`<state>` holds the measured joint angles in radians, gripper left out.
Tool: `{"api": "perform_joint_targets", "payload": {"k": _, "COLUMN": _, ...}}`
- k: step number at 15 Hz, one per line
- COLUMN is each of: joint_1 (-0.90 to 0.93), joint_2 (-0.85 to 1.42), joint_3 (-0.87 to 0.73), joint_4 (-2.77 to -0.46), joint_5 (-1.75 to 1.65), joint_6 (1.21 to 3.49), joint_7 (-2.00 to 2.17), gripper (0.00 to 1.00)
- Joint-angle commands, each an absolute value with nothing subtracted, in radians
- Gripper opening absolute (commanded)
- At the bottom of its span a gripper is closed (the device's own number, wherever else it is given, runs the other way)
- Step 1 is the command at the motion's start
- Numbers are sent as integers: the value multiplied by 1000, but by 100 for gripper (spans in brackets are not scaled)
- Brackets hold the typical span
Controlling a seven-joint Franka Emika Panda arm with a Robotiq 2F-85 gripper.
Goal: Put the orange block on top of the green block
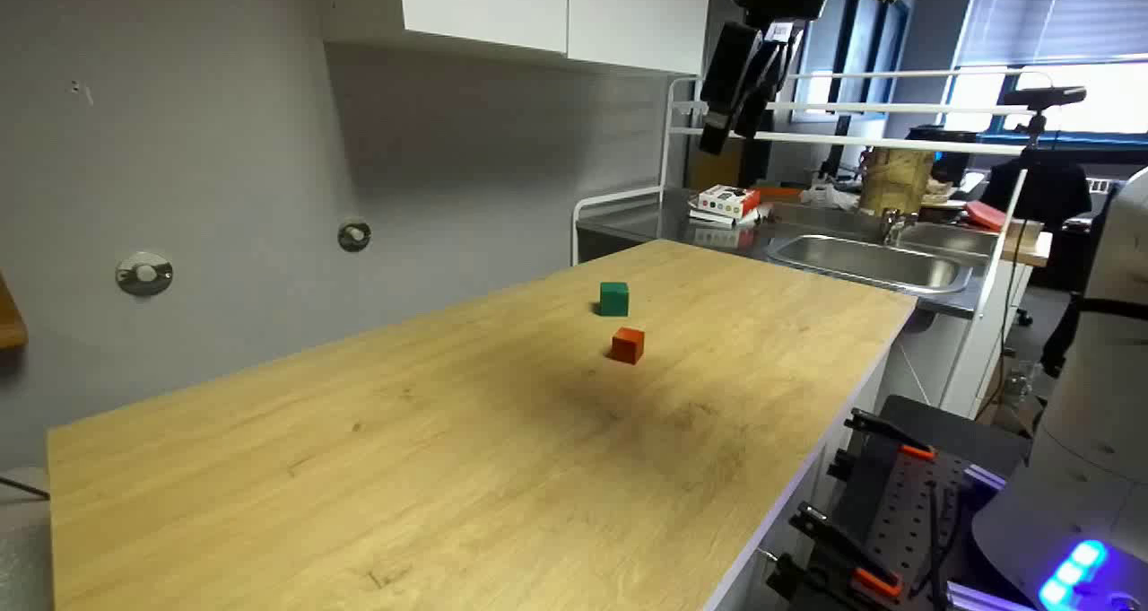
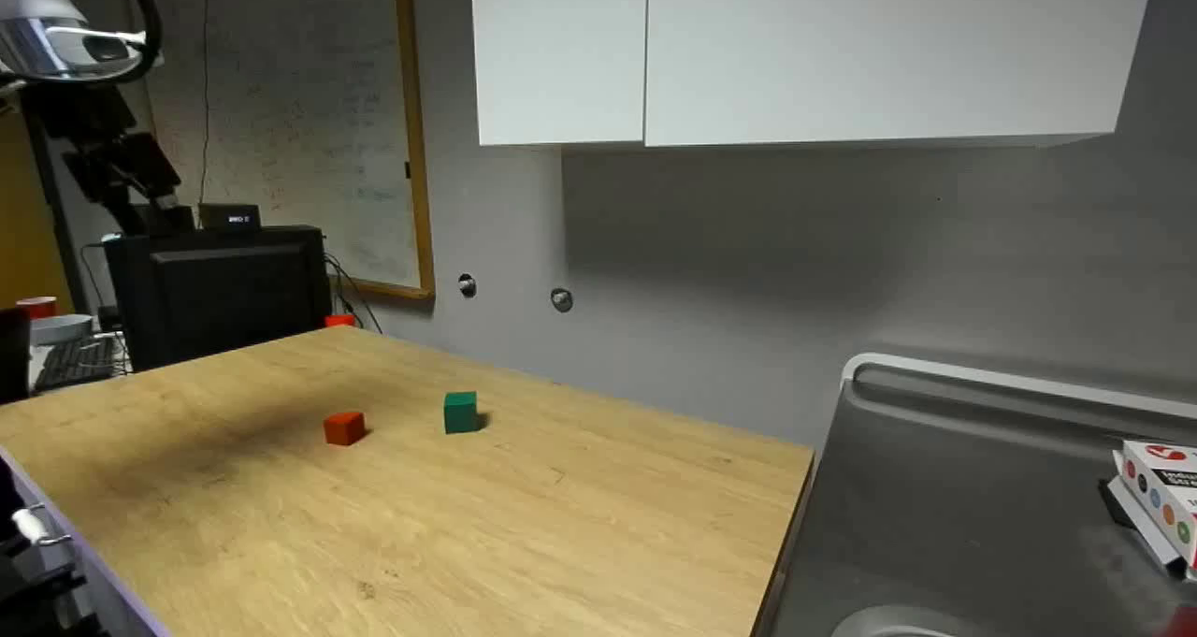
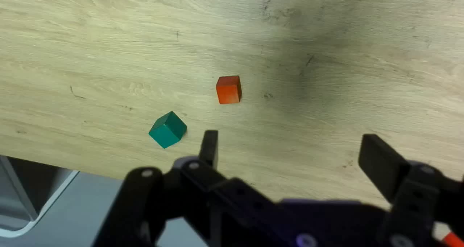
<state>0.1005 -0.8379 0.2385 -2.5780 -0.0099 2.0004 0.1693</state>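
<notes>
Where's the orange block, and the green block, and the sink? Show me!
Orange block [image 3: 228, 92]: wrist view, on its brighter face.
Green block [image 2: 460, 414]: in an exterior view, on the side facing the camera.
Sink [image 1: 865, 260]: in an exterior view, on the nearer basin's inner surface.

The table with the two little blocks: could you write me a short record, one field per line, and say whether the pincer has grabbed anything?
Table: light wood
Orange block: resting on the table
Green block: resting on the table, nothing on top
Blocks touching: no, there is a gap between them
Stacked: not yet
Pincer: open, above the table, holding nothing
Nearby: sink beyond the table's end in an exterior view; white cupboard high on the wall
</notes>
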Motion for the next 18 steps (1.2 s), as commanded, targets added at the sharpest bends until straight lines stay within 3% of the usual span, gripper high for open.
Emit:
{"api": "perform_joint_targets", "payload": {"k": 1, "joint_1": 109, "joint_2": -836, "joint_3": 232, "joint_4": -2574, "joint_5": -17, "joint_6": 1998, "joint_7": 175, "gripper": 100}}
{"api": "perform_joint_targets", "payload": {"k": 11, "joint_1": 102, "joint_2": -829, "joint_3": 230, "joint_4": -2572, "joint_5": -19, "joint_6": 2000, "joint_7": 179, "gripper": 100}}
{"api": "perform_joint_targets", "payload": {"k": 18, "joint_1": 26, "joint_2": -650, "joint_3": 165, "joint_4": -2539, "joint_5": -8, "joint_6": 2060, "joint_7": 194, "gripper": 100}}
